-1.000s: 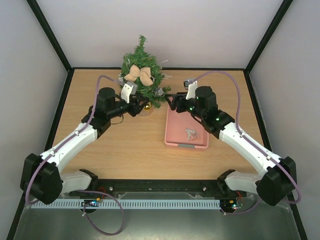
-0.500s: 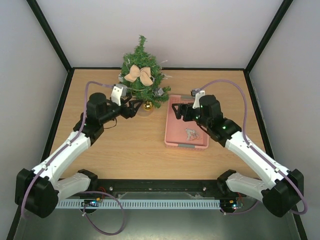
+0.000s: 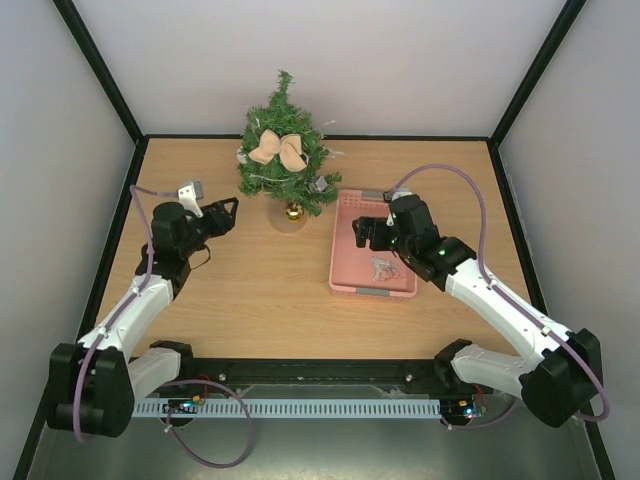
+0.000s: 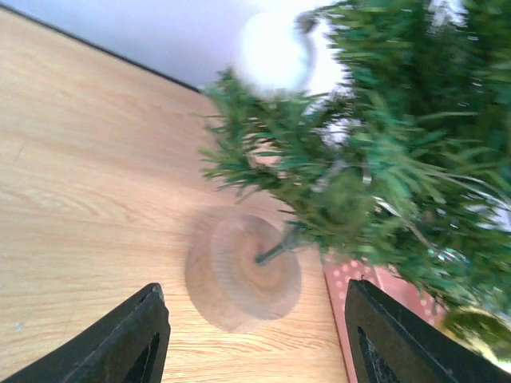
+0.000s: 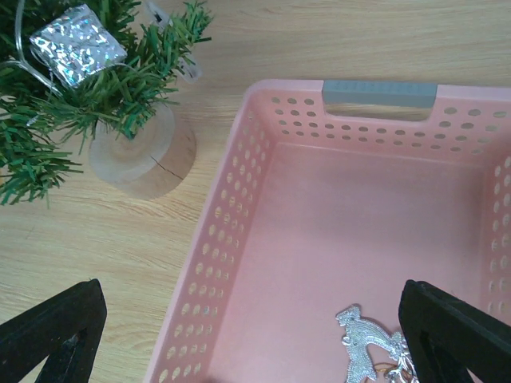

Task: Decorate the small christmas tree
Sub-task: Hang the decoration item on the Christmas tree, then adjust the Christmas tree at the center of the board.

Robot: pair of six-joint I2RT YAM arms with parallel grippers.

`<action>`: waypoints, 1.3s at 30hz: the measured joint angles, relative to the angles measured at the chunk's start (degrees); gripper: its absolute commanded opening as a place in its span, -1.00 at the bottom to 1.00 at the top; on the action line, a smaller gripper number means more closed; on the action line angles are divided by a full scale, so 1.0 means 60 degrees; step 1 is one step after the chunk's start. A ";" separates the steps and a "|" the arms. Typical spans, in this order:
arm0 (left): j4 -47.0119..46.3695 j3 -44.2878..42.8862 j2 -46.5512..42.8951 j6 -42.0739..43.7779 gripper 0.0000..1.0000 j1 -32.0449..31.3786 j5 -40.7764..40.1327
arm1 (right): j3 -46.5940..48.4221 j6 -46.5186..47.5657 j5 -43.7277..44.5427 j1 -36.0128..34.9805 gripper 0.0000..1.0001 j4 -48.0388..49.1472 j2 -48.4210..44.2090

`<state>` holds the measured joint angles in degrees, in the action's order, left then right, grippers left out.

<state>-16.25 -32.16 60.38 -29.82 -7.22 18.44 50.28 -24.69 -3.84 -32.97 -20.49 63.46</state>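
The small christmas tree (image 3: pixel 283 150) stands at the table's far middle on a round wooden-looking base (image 3: pixel 290 217). It carries a beige bow (image 3: pixel 278 150), a gold ball (image 3: pixel 294 211) and a silver gift box (image 3: pixel 318 185). My left gripper (image 3: pixel 228 212) is open and empty, left of the tree and apart from it. In the left wrist view the gripper (image 4: pixel 255 351) faces the base (image 4: pixel 243 271) and branches (image 4: pixel 375 159). My right gripper (image 3: pixel 362 232) is open and empty over the far end of the pink basket (image 3: pixel 340 285). The right wrist view shows this gripper (image 5: pixel 255 351), the basket (image 5: pixel 231 239) and a silver ornament (image 5: pixel 363 343) lying in it.
The basket has a grey handle (image 5: pixel 379 93) on its far wall and stands just right of the tree base (image 5: pixel 144 152). The silver gift box (image 5: pixel 76 33) hangs on low branches near the basket's corner. Black frame posts and walls bound the table.
My left gripper has drawn back left and away from the tree. My right gripper has moved back from the tree to over the basket.
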 measured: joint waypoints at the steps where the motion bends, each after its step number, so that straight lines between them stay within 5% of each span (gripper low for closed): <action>1: -0.0153 0.0095 0.0087 -0.0208 0.21 0.0091 -0.0047 | -0.0007 0.0007 0.0015 0.0000 0.97 -0.0029 0.0015; 25: -0.6921 -0.0430 0.7876 -0.4918 -0.22 0.0565 0.1566 | -0.0084 0.0018 0.0095 0.0000 0.88 -0.0142 0.0051; 39: -0.9147 -0.0867 0.9912 -0.6437 -0.35 -0.0113 0.2211 | -0.0335 0.0000 -0.0062 0.0000 0.78 -0.0076 0.0036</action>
<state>-71.13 -37.36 119.85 -68.45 -7.90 31.70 48.27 -24.69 -4.21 -32.97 -20.95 63.68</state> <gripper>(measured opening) 0.341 0.905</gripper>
